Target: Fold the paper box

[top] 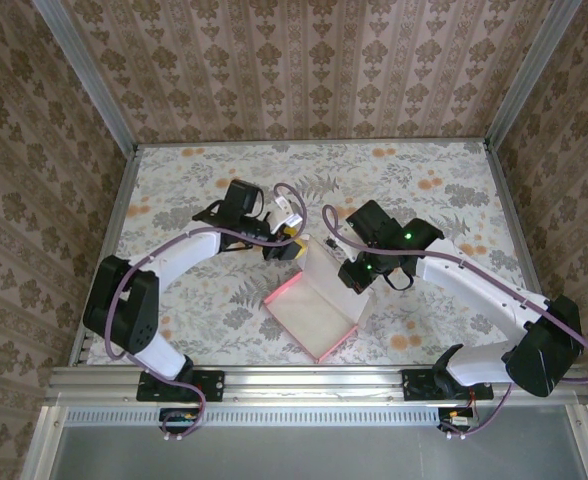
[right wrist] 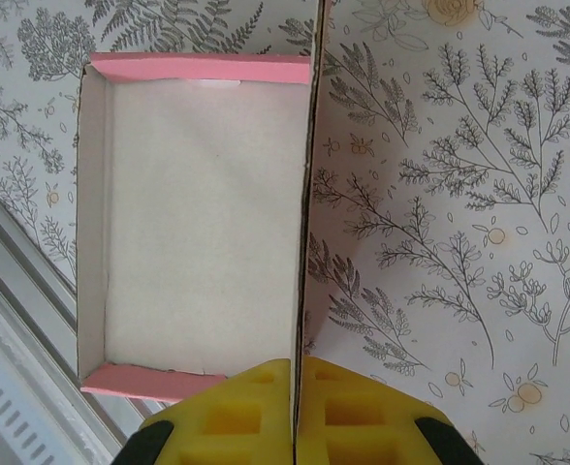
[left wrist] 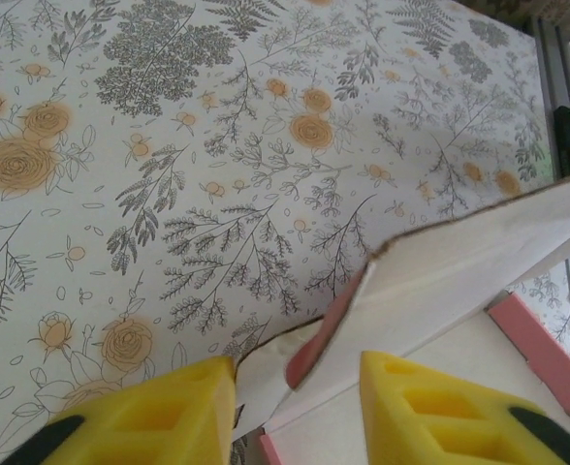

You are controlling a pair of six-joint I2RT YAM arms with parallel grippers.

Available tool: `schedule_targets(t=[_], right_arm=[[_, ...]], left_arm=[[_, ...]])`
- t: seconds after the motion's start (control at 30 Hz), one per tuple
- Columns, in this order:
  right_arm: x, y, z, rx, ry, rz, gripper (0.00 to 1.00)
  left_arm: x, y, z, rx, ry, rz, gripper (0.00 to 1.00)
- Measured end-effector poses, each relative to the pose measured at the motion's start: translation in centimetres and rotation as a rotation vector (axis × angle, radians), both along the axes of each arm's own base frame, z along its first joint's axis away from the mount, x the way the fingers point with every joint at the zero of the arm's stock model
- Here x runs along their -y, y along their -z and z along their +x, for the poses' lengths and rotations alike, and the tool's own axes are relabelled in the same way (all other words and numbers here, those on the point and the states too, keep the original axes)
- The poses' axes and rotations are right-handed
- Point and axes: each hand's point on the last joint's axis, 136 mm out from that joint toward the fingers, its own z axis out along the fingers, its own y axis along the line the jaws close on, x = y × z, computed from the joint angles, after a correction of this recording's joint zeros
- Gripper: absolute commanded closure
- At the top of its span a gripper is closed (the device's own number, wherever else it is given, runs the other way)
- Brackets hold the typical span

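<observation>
The paper box (top: 314,318) lies at the middle of the table as a shallow tray, off-white inside with salmon-pink walls, and one long off-white panel (top: 326,268) stands up from its far side. My right gripper (top: 355,276) is shut on that panel's edge; in the right wrist view its jaws (right wrist: 295,392) pinch the thin card seen edge-on beside the tray (right wrist: 198,242). My left gripper (top: 292,243) is at the panel's far-left corner. Its yellow fingers (left wrist: 188,407) stand apart, and a pink tab (left wrist: 329,334) and the panel's corner (left wrist: 479,262) lie in the gap of the gripper (left wrist: 298,376).
The table has a floral covering (top: 424,180). A metal rail (top: 314,382) runs along the near edge, close to the tray's near corner, and shows in the right wrist view as the rail (right wrist: 14,320). Patterned walls enclose the far and side edges.
</observation>
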Motion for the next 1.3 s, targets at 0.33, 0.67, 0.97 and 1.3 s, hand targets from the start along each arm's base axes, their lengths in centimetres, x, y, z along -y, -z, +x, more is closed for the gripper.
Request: schedule_targets(t=[0.33,0.67,0.97,1.3], right_arm=[[0.4,0.2,0.1,0.013,0.004,-0.029,0.97],[0.0,0.1,0.1,0.023,-0.008,-0.023,0.98],[0.1,0.1,0.2,0.029,-0.005,-0.031,0.98],[0.3,0.1,0.3,0.039,-0.001,-0.043,0.98]], left_arm=[[-0.1,0.7,-0.5,0.003,0.034,0.059,0.60],[0.2,1.3,0.1,0.015,0.049,0.102,0.51],[0.1,1.5,-0.1,0.013,0.065,0.116,0.70],[0.0,1.8,-0.7,0.000,0.076,0.145,0.84]])
